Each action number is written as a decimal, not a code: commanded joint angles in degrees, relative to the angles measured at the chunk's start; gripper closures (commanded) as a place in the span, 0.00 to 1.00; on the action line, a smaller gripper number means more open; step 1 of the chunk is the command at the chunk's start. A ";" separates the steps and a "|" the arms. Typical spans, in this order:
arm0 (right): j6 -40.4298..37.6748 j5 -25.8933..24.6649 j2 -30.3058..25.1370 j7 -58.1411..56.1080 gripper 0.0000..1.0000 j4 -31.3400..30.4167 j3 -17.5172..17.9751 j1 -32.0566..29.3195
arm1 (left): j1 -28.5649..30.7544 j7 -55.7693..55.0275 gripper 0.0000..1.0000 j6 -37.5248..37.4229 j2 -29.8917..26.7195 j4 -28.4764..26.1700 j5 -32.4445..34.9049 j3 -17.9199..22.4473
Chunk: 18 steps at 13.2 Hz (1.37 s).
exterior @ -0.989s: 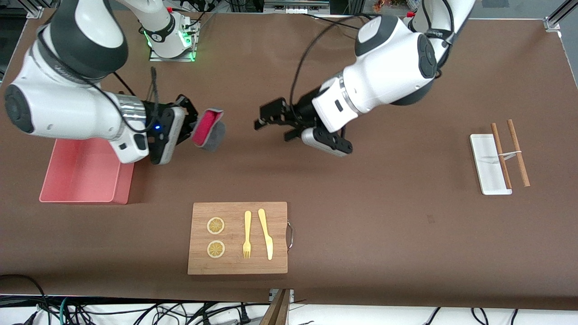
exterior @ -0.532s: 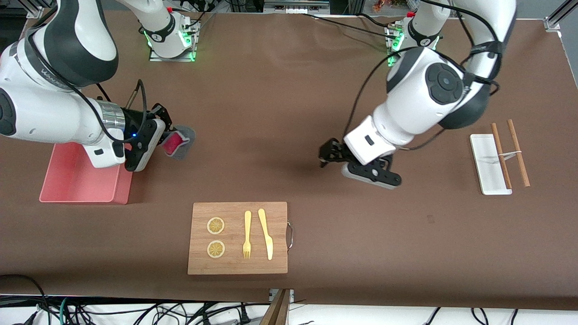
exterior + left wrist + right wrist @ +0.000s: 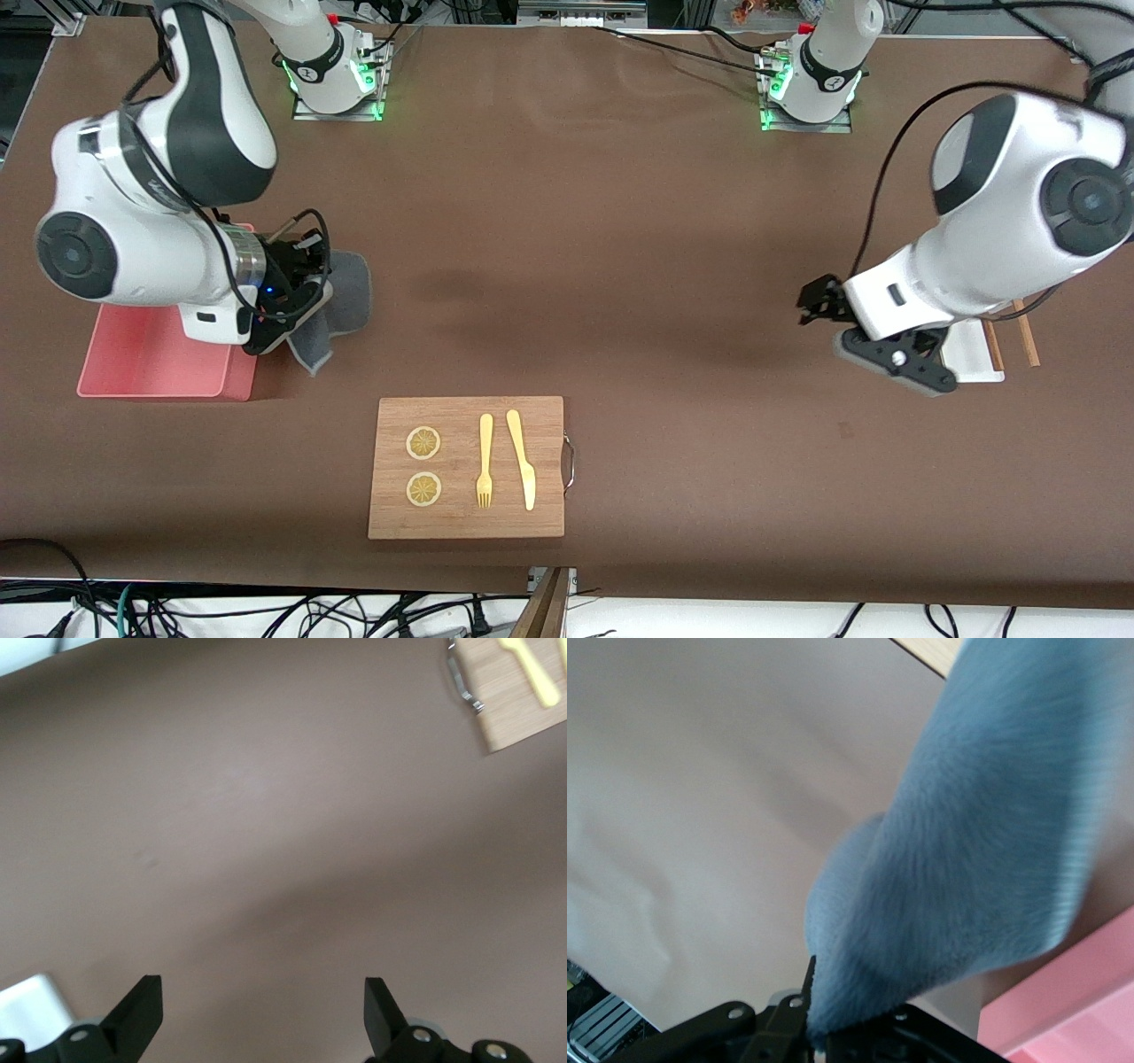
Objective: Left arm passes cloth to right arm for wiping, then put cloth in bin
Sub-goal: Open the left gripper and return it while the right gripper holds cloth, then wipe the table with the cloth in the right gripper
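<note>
Pinched in the right gripper (image 3: 297,297): the cloth (image 3: 341,301), jaws pressed on one end of it. Hanging grey side out, long axis running from the jaws down toward the table (image 3: 620,266), free end drooping low and toward the front camera. Held just beside the bin (image 3: 151,354), at the edge of it that faces the table's middle, at the right arm's end of the table.

Spread wide and empty: the left gripper (image 3: 819,301), up over bare table near the tray (image 3: 974,363) and sticks (image 3: 1023,323) at the left arm's end.

Shown only in the right wrist view: the cloth's (image 3: 974,859) fuzzy nap up close, with a corner of the pink bin (image 3: 1072,992) by it. Shown only in the front view: the whole board (image 3: 467,467) with two lemon slices (image 3: 423,465), fork (image 3: 485,461) and knife (image 3: 522,459), nearer the front camera than the cloth. Shown in the left wrist view: both fingertips (image 3: 142,1010) set well apart, plus a corner of the board (image 3: 518,691).
</note>
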 commanded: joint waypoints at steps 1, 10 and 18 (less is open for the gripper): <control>6.70 -2.66 -1.93 2.65 1.00 -6.52 -0.45 0.61 | -0.39 0.17 0.00 -2.09 -9.87 -5.94 1.88 3.25; 30.67 -5.47 -11.25 13.90 1.00 -36.48 -3.44 0.52 | -2.32 0.70 0.00 -4.26 -21.25 -17.23 -5.68 18.57; 44.35 -4.16 -6.70 19.87 1.00 -41.88 -0.81 0.96 | -2.41 1.14 0.00 -4.72 -21.07 -15.90 -5.68 17.78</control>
